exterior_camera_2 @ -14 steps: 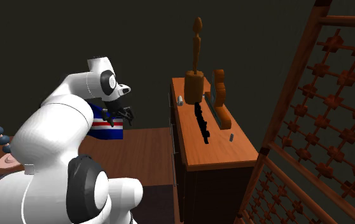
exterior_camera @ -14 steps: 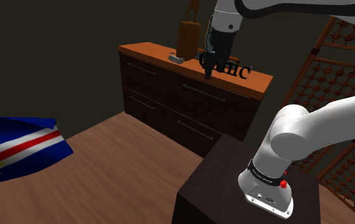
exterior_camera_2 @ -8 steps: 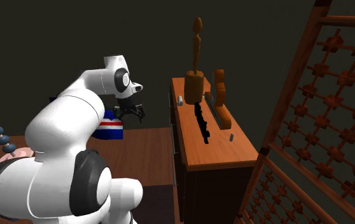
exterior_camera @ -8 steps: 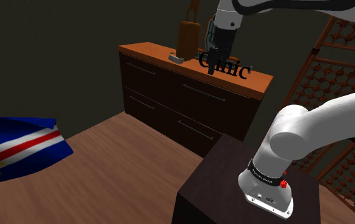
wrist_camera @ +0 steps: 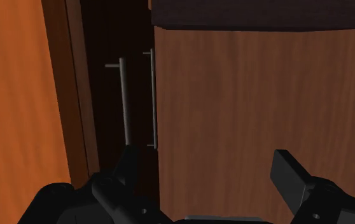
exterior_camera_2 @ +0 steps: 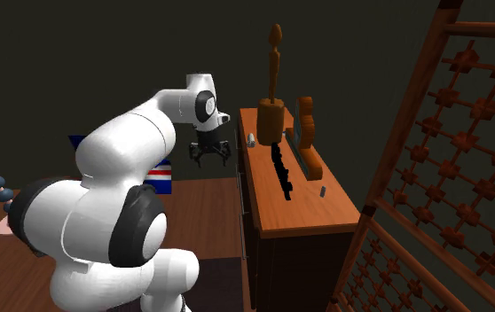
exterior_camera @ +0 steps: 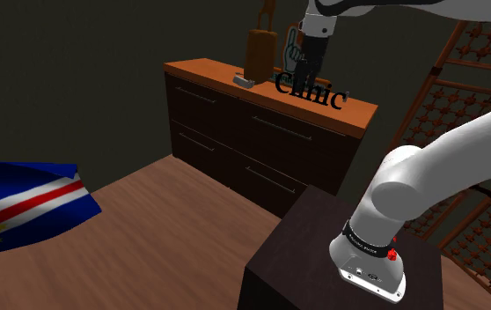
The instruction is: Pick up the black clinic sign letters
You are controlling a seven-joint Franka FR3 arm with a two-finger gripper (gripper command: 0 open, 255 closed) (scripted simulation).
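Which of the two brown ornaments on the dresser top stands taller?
The boxy brown ornament with the slender spindle rising from it. The curved brown piece beside it, towards the second exterior view's right, is much lower.

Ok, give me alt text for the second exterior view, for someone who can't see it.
The white arm's open black claw hangs beside the dresser, short of its orange top, where the black sign letters stand in a row, untouched. A tall brown figure stands beyond them.
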